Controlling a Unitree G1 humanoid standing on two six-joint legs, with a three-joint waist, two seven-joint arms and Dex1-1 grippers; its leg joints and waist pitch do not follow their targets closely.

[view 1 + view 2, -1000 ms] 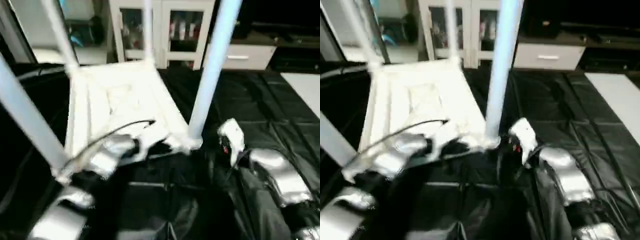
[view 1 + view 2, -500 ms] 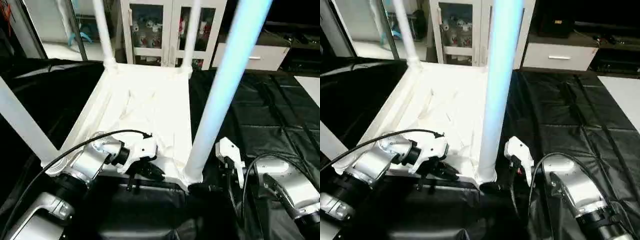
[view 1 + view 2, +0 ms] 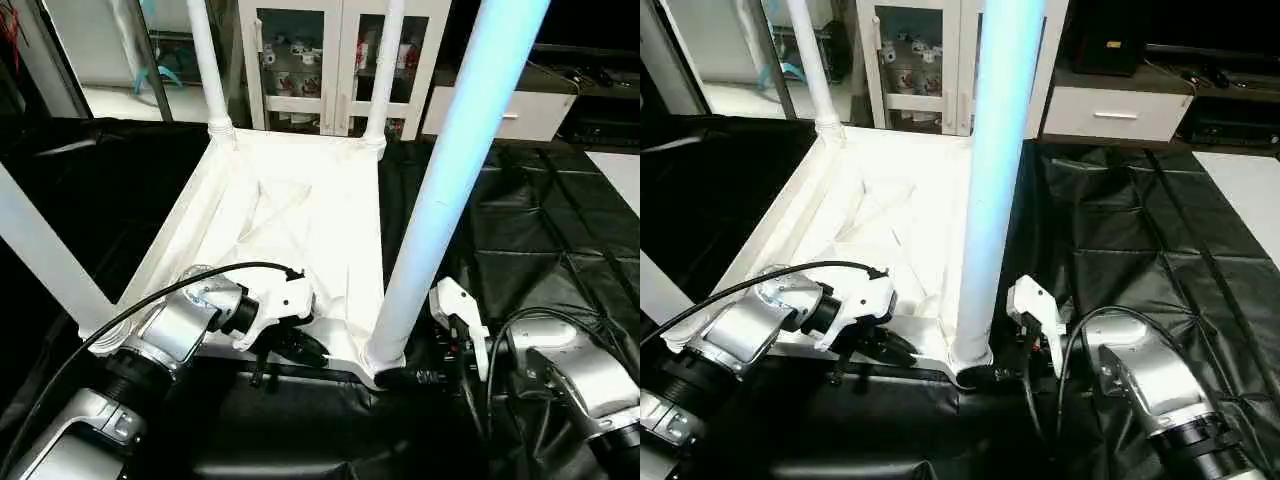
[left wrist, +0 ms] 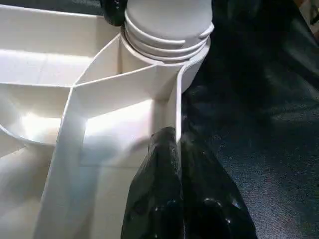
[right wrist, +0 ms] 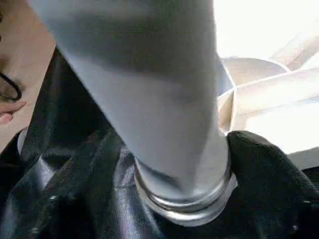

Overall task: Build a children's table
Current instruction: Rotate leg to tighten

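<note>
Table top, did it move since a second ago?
Yes. The table top has swung to the picture's right: its far edge now sits squarely below the white cabinet, where before it lay off to the left. The camera shifted too.

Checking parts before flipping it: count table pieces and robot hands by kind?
Table top: 1
Legs standing in the corner sockets: 4 (far left, far right, near right, near left)
Robot hands: 2 (left hand, right hand)
Total: 7
</note>
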